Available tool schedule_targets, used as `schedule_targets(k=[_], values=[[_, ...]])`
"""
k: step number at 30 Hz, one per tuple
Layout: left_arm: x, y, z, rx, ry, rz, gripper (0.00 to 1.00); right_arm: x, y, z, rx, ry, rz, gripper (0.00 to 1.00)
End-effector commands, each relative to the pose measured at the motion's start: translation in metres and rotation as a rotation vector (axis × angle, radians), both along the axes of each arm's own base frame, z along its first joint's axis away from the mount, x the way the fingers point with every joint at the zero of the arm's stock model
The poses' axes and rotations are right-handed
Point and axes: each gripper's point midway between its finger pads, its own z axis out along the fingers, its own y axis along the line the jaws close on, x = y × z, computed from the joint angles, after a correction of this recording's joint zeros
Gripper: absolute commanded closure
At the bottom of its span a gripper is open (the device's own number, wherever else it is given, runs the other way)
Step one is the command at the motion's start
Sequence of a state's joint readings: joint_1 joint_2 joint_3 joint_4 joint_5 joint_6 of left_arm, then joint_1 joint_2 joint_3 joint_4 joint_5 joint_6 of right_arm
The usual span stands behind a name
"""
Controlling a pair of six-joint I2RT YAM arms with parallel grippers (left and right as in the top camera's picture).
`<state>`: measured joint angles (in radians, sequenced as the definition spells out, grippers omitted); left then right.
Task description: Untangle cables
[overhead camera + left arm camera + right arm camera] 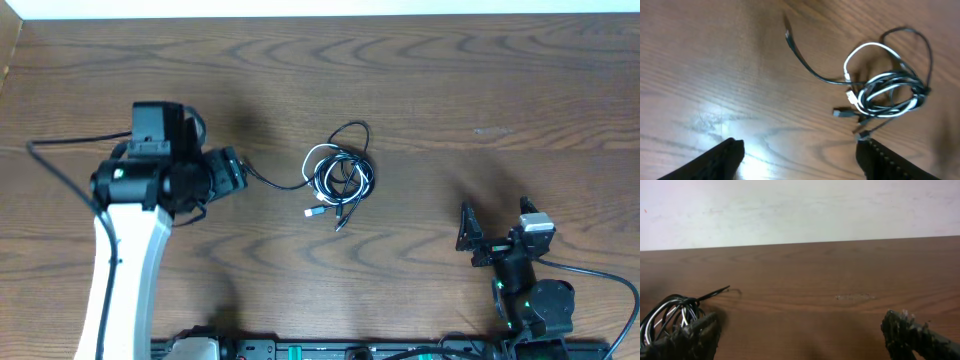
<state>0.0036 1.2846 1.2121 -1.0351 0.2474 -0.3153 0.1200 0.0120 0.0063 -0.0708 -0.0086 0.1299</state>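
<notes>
The cables (342, 178) lie in one tangled bundle at the table's middle: black cords looped with a white cord, whose white plug (313, 212) points front-left. One black tail (272, 184) runs left toward my left gripper (232, 170). In the left wrist view the bundle (890, 92) lies ahead to the right, and my left gripper (800, 150) is open and empty, with bare wood between the fingers. My right gripper (497, 222) is open and empty at the front right. Its wrist view (800, 327) shows the bundle (670, 312) at the far left.
The wooden table (450, 90) ends at a pale wall along the back edge (800, 210). The left arm's thick black wire (60, 170) loops at the far left. The arms' base rail (350, 350) runs along the front edge.
</notes>
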Motion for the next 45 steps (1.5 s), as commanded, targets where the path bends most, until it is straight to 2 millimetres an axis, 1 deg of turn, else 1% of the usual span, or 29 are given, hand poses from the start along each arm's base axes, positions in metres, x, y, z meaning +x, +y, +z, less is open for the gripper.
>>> schedule_targets(k=[1, 6, 7, 9, 10, 11, 12, 16, 21, 25, 28, 37, 45], values=[[0.013, 0.003, -0.012, 0.021, 0.034, 0.011, 0.24, 0.0, -0.001, -0.001, 0.007, 0.002, -0.003, 0.01], [0.022, 0.003, -0.037, 0.021, 0.105, 0.009, 0.26, 0.0, -0.001, -0.001, 0.007, 0.002, -0.003, 0.01], [0.023, 0.003, -0.042, 0.021, 0.122, 0.01, 0.32, 0.0, -0.001, -0.001, 0.007, 0.002, -0.003, 0.01], [0.024, 0.003, -0.053, 0.022, 0.159, 0.009, 0.53, 0.0, -0.001, -0.001, 0.007, 0.002, -0.003, 0.01], [0.024, 0.003, -0.057, 0.022, 0.174, 0.009, 0.68, 0.0, -0.001, -0.001, 0.007, 0.002, -0.003, 0.01], [0.025, 0.003, -0.062, 0.022, 0.19, 0.008, 0.88, 0.0, -0.001, -0.001, 0.007, 0.002, -0.003, 0.01], [0.025, 0.003, -0.066, 0.022, 0.203, 0.009, 0.92, 0.0, -0.001, -0.001, 0.007, 0.002, -0.003, 0.01], [0.024, 0.003, -0.08, 0.022, 0.252, 0.007, 0.92, 0.0, -0.001, -0.001, 0.007, 0.002, -0.003, 0.01], [0.023, 0.003, -0.093, 0.022, 0.295, 0.007, 0.92, 0.0, -0.001, -0.001, 0.007, 0.002, -0.003, 0.01], [0.022, 0.003, -0.105, 0.022, 0.3, 0.007, 0.92, 0.0, -0.001, -0.001, 0.007, 0.002, -0.003, 0.01], [0.02, 0.003, -0.108, 0.022, 0.306, 0.007, 0.92, 0.0, -0.001, -0.001, 0.007, 0.002, -0.003, 0.01], [0.025, 0.003, -0.108, 0.022, 0.285, 0.007, 0.92, 0.0, -0.001, -0.001, 0.007, 0.002, -0.003, 0.01], [0.024, 0.002, -0.116, 0.022, 0.278, 0.004, 0.92, 0.0, -0.001, -0.001, 0.007, 0.002, -0.003, 0.01]])
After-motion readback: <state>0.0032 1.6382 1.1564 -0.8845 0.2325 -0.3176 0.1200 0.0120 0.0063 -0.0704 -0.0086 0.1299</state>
